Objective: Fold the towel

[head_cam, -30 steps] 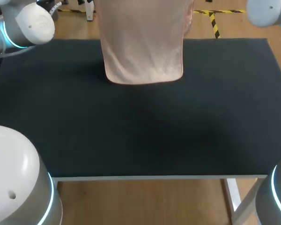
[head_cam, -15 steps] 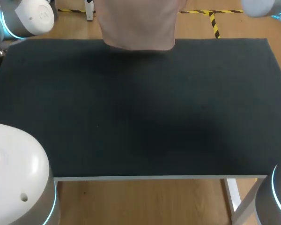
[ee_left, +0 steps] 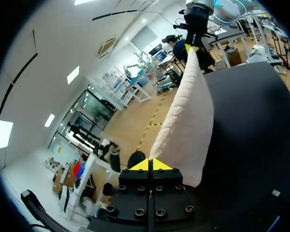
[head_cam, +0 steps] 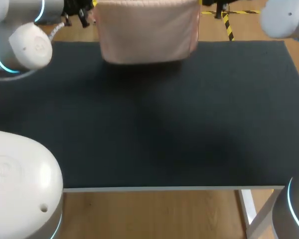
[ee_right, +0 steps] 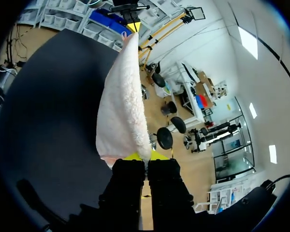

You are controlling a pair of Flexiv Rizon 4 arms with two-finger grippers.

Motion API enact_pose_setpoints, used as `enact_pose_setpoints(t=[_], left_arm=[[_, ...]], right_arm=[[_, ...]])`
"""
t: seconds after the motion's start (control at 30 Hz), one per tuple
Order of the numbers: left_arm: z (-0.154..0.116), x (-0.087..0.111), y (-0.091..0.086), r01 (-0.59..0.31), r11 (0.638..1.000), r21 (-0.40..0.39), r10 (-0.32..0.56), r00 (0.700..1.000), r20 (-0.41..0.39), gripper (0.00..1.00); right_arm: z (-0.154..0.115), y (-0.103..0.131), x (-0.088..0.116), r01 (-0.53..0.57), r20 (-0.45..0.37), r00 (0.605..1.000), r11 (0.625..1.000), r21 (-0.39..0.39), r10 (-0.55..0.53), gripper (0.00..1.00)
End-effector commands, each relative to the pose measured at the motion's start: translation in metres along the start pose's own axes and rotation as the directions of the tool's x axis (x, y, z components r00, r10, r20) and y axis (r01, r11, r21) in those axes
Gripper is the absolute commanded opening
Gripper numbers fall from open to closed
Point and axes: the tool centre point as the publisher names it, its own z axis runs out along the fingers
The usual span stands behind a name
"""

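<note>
Towel [head_cam: 147, 32] hangs lower again above table's [head_cam: 164, 124] far edge.

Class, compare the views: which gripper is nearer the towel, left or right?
Neither, they tie: the left gripper is shut on one upper corner of the towel, the right gripper on the other, with the towel stretched between them.

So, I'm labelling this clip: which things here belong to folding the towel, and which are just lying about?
For the job: towel; left gripper; right gripper, each shut on the towel's top edge.
Just there: black table.
</note>
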Motion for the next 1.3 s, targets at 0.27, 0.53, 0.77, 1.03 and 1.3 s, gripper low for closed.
enact_pose_setpoints(t=[0.27, 0.53, 0.77, 1.03, 1.3], left_arm=[[-0.058, 0.06, 0.014, 0.076, 0.994, -0.074, -0.08, 0.995, -0.053, 0.0], [-0.021, 0.081, 0.049, 0.163, 0.973, -0.161, -0.187, 0.971, -0.149, 0.0], [0.023, 0.093, 0.075, 0.198, 0.955, -0.223, -0.251, 0.936, -0.248, 0.0], [0.078, 0.072, 0.102, 0.221, 0.942, -0.253, -0.287, 0.921, -0.263, 0.0], [0.129, 0.048, 0.122, 0.193, 0.943, -0.272, -0.266, 0.928, -0.262, 0.0]], right_arm=[[-0.026, 0.003, 0.065, -0.013, -0.076, 0.997, 1.0, -0.027, 0.011, 0.0], [0.015, -0.015, 0.091, -0.04, -0.188, 0.981, 0.998, 0.043, 0.047, 0.0], [0.062, -0.042, 0.097, -0.063, -0.27, 0.959, 0.992, 0.111, 0.091, 0.0], [0.109, -0.071, 0.086, -0.076, -0.296, 0.947, 0.984, 0.16, 0.121, 0.0], [0.152, -0.098, 0.069, -0.102, -0.275, 0.949, 0.975, 0.195, 0.154, 0.0]])
